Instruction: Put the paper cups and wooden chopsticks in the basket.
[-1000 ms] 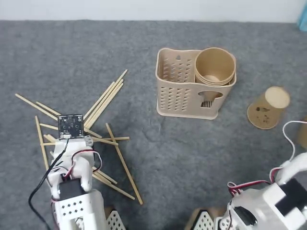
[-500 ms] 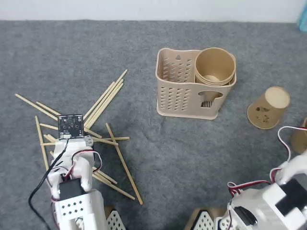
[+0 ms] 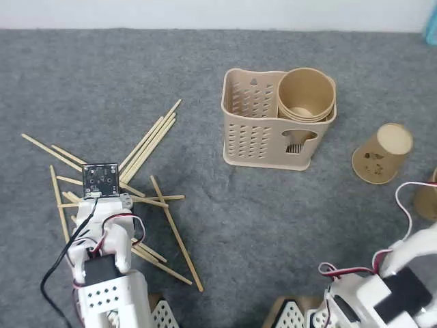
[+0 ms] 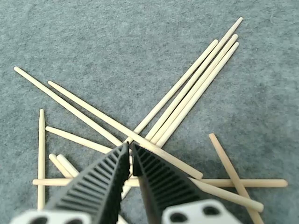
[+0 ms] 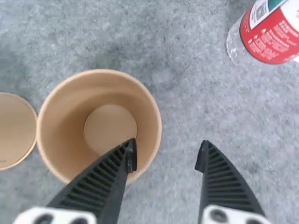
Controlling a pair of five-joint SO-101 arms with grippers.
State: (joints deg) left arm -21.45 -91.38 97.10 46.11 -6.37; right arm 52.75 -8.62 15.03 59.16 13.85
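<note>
We judge the step in hand to be the pickup of a loose paper cup, with the chopsticks yet to be gathered. The basket (image 3: 256,130) is a beige plastic caddy with perforated walls, and its round compartment already holds a nested stack of cups (image 3: 306,92). Near the basket on the right arm's side a cup (image 3: 382,154) stands upside down. Farther out from the basket an upright cup (image 5: 93,130) stands, a smooth tan cone with a rolled rim. The right gripper (image 5: 167,151) has its ribbed black fingers spread apart. One finger sits inside that cup's mouth and the other outside, so the thin wall lies between them. The next move, we think, calls for a gentle close, since paper buckles easily, then a lift towards the basket. Well apart from the basket on the other side, the wooden chopsticks (image 3: 147,147) lie crisscrossed on the grey felt-like mat, slim pale sticks. The left gripper (image 4: 130,148) hangs over them with its fingers together, and we see nothing held. A clear bottle (image 5: 266,32) with a red label lies near the upright cup.
</note>
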